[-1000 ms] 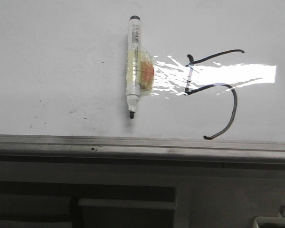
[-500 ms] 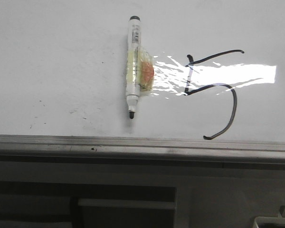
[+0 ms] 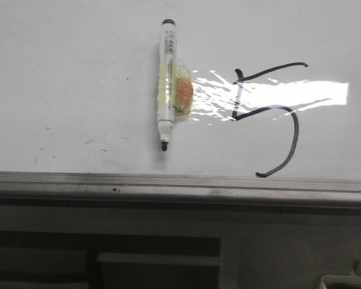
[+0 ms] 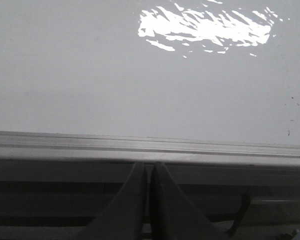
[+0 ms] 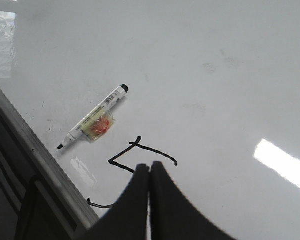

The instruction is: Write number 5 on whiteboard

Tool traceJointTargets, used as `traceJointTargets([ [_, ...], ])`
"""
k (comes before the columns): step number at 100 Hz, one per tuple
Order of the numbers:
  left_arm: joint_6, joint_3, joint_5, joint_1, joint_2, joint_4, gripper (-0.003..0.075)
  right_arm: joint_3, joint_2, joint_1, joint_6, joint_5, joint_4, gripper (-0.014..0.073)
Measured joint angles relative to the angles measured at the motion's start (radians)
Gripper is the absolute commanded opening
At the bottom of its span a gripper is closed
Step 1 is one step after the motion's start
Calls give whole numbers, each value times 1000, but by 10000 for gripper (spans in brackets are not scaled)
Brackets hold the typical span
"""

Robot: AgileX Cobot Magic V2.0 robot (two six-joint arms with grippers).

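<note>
One complete number 5 (image 3: 271, 120) sits on the whiteboard (image 3: 78, 72), right of centre in the front view, its curved belly ending just above the grey edge rail (image 3: 168, 183); glare crosses its stem. The marker (image 3: 168, 84) lies flat on the board to the left of the figure, apart from it, uncapped tip toward the rail, with a yellowish taped pad around its barrel, probably a grip aid. Judgement: writing looks finished, and the pen lying loose beside the figure suggests it was set down on purpose, clear of the ink. Left gripper (image 4: 149, 200): fingers pressed together, holding nothing, parked below the rail, off the board. Right gripper (image 5: 149, 200): fingers likewise closed on nothing, hovering over the lower part of the 5, not visibly touching the board or the marker.
</note>
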Motion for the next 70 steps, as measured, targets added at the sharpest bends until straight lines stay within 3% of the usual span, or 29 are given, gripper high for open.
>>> traceJointTargets([
  [59,0,0,0,0,0,2,-20,36,0,-21,3,-29,-27,-43],
  [70,0,0,0,0,0,2,-20,111,0,-103,122,-127,-109,-43],
])
